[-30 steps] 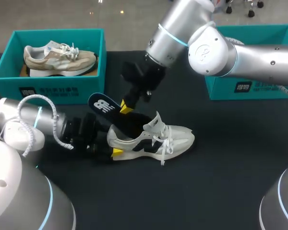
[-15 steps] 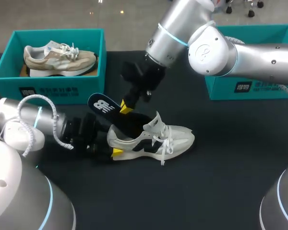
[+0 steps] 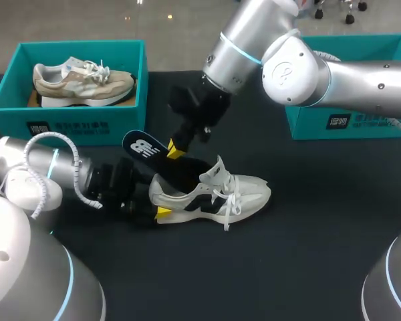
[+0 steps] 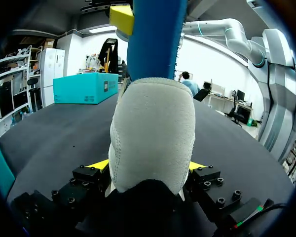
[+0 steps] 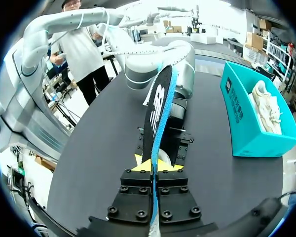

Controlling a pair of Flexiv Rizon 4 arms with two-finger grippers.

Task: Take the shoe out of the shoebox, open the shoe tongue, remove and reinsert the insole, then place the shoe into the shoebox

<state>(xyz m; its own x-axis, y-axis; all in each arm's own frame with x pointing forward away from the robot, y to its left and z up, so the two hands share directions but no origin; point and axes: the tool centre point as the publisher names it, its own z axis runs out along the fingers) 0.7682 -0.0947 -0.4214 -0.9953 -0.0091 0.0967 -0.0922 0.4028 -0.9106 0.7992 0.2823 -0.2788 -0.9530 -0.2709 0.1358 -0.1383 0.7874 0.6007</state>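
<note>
Nothing has shifted: left gripper stays clamped on the shoe heel, right gripper pinching the insole

The shoe has a heel of soft, napped, matt suede and sides of smooth pale mesh. The insole has a dark cloth face and a blue foam edge. The desk is matt black, the shoebox smooth teal card, and the right arm glossy silver and white.

rest: beige shoe inside left teal box; black table
</note>
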